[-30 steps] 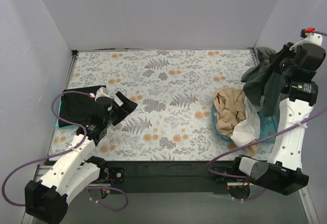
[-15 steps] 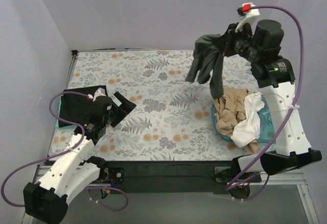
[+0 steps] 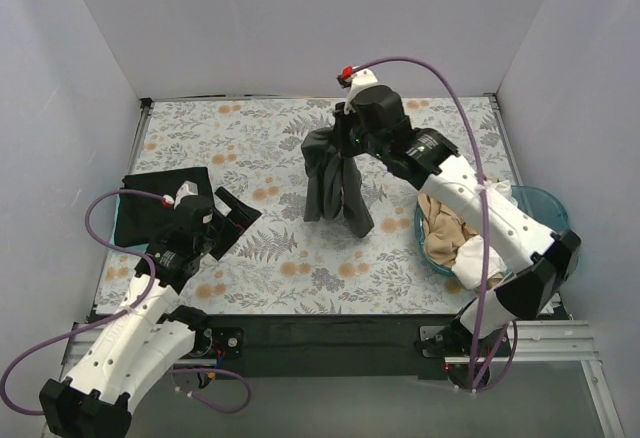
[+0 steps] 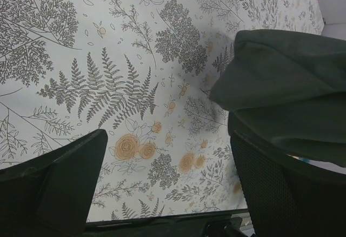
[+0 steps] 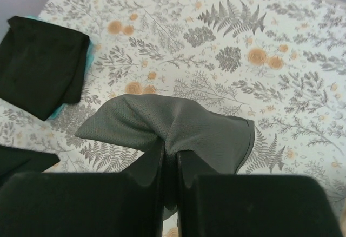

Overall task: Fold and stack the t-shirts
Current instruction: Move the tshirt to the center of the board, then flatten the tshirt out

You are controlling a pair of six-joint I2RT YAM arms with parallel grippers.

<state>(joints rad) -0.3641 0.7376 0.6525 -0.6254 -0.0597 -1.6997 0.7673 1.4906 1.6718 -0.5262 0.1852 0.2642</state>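
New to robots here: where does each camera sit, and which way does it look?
Top external: high behind the robot, looking down on the floral table covering; left gripper and right gripper show.
Left wrist: on the left arm, facing the covering between its open fingers.
Right wrist: looks down past fingers pinching the dark grey t-shirt.
Top and right wrist both show that shirt.

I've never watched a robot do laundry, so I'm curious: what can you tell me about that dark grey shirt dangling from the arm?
The dark grey t-shirt looks like soft, finely textured fabric, bunched up and not yet folded. The right gripper is shut on a pinched fold at its top, so it hangs in long drooping folds over the middle of the floral table covering. Nothing else holds it. Whether its lower end touches the covering cannot be told.
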